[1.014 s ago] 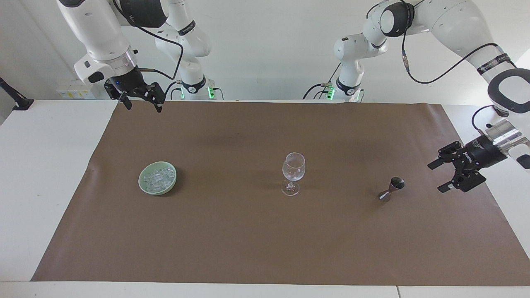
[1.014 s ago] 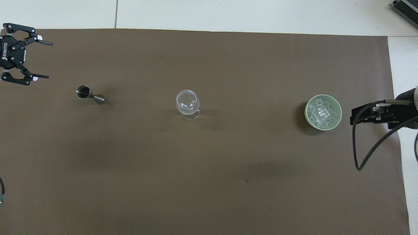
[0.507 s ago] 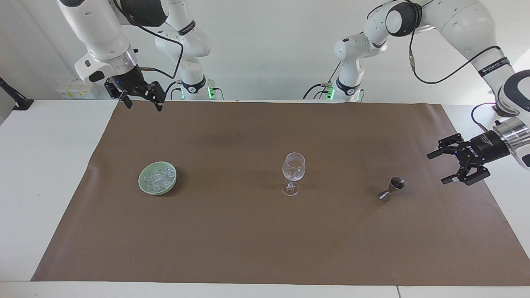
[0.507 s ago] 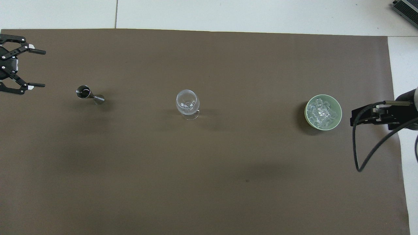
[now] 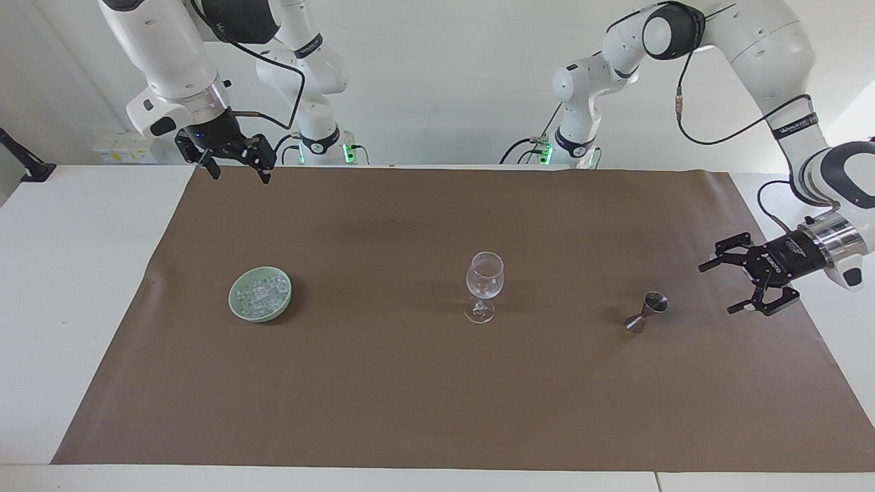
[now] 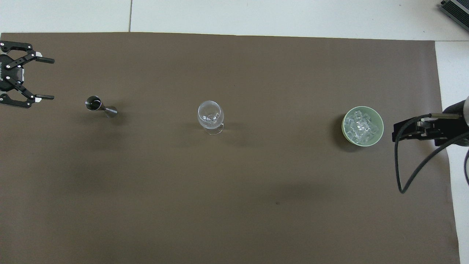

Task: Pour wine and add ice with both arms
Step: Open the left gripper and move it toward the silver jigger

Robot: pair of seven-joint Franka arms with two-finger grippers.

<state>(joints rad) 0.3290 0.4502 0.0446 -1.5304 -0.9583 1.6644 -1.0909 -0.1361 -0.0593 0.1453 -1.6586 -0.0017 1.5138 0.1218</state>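
one glass (image 5: 484,285), one jigger (image 5: 646,313), one bowl (image 5: 237,309)

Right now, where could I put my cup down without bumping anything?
The brown mat is bare between the wine glass and the green bowl of ice. It is tighter by the metal measuring cup, where the open left gripper hangs.

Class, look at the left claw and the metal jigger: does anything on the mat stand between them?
Nothing visible does. The left claw hangs open beside the jigger, with only bare brown mat between them. The wine glass stands past the jigger, toward the table's middle.
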